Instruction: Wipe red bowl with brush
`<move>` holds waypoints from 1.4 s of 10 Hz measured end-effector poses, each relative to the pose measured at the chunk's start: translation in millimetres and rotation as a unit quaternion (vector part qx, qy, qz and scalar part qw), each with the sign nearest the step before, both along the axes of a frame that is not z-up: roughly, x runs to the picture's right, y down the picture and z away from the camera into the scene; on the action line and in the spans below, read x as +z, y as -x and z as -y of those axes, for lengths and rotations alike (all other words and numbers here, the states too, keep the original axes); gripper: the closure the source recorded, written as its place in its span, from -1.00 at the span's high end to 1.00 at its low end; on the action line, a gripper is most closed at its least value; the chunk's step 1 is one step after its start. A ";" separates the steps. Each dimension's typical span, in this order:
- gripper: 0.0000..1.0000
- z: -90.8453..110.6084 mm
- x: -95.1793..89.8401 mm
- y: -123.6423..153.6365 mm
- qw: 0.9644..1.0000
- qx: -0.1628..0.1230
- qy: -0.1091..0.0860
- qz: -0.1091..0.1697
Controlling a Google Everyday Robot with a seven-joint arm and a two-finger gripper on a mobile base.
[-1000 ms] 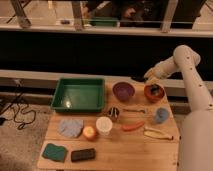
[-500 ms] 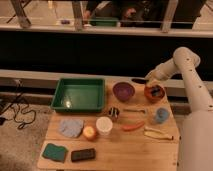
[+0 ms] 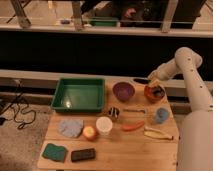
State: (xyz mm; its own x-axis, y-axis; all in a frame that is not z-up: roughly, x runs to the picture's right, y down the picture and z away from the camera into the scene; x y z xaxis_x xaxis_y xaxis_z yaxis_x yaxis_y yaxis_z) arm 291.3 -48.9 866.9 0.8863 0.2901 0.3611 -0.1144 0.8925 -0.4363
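Orange-red bowl [image 3: 154, 93], dark inside, sits right beneath the pincer [image 3: 154, 85] pinching the slim black brush [image 3: 141, 80].

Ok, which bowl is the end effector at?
The red bowl: the end effector hangs over it, while the purple bowl sits clear beside it.

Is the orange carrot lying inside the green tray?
No, the carrot lies on the table near the white cup; the tool is at the red bowl.

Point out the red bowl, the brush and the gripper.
red bowl [image 3: 152, 98]: camera view, front wall.
brush [image 3: 140, 80]: camera view, handle end sticking out left.
gripper [image 3: 154, 84]: camera view, its tip, over the red bowl.
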 end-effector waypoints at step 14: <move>-1.00 11.5 33.0 2.6 1.000 -0.008 0.013 -0.008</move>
